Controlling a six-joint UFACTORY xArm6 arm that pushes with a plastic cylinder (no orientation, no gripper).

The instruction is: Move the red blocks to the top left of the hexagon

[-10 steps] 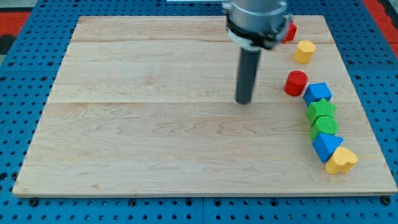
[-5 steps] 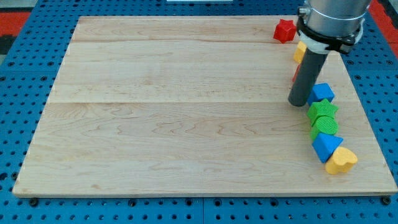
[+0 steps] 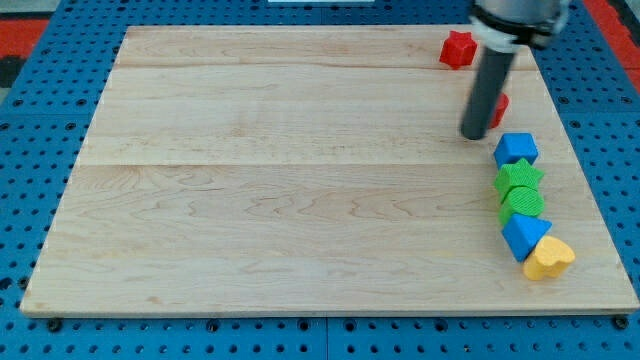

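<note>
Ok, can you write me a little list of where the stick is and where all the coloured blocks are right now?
my tip: on the board, just left of a mostly hidden red block
red star-like block: near the board's top edge
blue block: heads the column at the view's right
green blocks: below it
blue triangle: lower still
yellow heart: bottom of column
yellow hexagon: not visible

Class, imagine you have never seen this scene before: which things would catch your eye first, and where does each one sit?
The dark rod comes down from the view's top right, its tip resting just left of a red block that it mostly hides. Below it, a chain of blocks runs down the board's right side: blue, two green, blue, then a yellow heart. A lone red star-like block sits near the wooden board's top edge.
</note>
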